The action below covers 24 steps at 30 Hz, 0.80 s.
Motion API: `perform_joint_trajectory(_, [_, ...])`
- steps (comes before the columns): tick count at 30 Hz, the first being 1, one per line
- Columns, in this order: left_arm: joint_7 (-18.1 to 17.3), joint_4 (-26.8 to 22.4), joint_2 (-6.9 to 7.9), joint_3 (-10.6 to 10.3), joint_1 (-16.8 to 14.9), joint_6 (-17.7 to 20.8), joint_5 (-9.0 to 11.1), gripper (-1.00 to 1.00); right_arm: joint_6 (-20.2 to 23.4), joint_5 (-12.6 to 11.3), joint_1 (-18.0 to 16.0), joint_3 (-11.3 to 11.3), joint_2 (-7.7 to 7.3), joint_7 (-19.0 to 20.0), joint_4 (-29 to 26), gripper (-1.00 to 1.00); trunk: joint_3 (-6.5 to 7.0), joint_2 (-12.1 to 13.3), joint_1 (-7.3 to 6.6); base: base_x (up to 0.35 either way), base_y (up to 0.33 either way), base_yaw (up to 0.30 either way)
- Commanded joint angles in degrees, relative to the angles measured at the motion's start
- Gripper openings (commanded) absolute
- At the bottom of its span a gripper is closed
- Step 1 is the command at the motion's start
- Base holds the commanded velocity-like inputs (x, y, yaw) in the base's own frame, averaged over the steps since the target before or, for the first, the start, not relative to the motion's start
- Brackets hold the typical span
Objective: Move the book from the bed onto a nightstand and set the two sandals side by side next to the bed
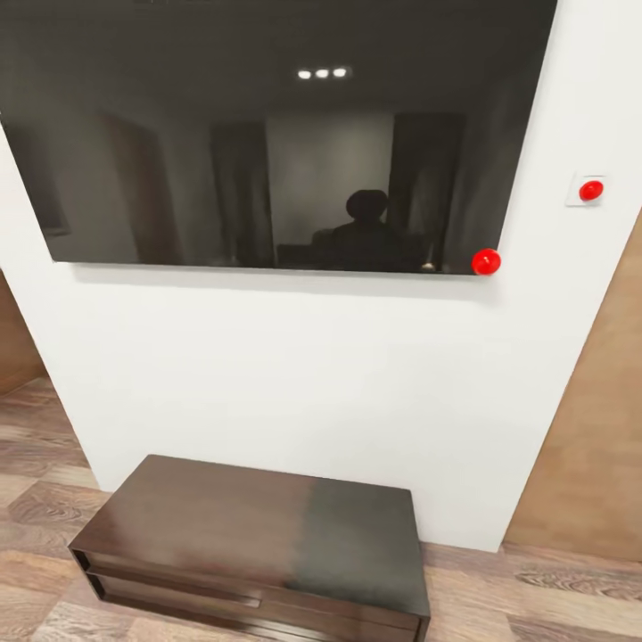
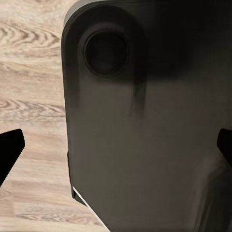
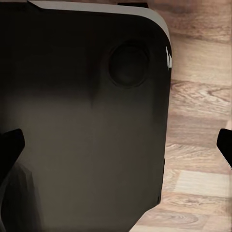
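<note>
A dark television [image 1: 267, 134] hangs on a white wall [image 1: 294, 383], a red button [image 1: 486, 262] at its lower corner. Below stands a long dark cabinet [image 1: 259, 544] on the wood floor [image 1: 36, 499].

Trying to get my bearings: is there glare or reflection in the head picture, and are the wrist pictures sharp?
Head view: the dark television mirrors three ceiling lights and a dim silhouette; the cabinet top has a sheen. Both wrist views: a soft, shadowed dark body looms over sharper wood floor.
</note>
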Motion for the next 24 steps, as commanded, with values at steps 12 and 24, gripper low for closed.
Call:
perform_joint_trajectory(12, [-0.04, -0.07, 0.08, 0.03, 0.01, -0.02, 0.03, 1.00, -0.04, -0.04, -0.04, 0.01, 0.00, 0.03, 0.04, 1.00, -0.05, -0.03, 0.00, 0.000, 0.000, 0.185])
perform_joint_trajectory(24, [-0.09, -0.07, -0.01, 0.03, 0.01, 0.30, 0.04, 1.00, -0.21, -0.03, -0.04, 0.07, 0.00, 0.03, 0.04, 1.00, -0.05, -0.03, 0.00, 0.000, 0.000, 0.167])
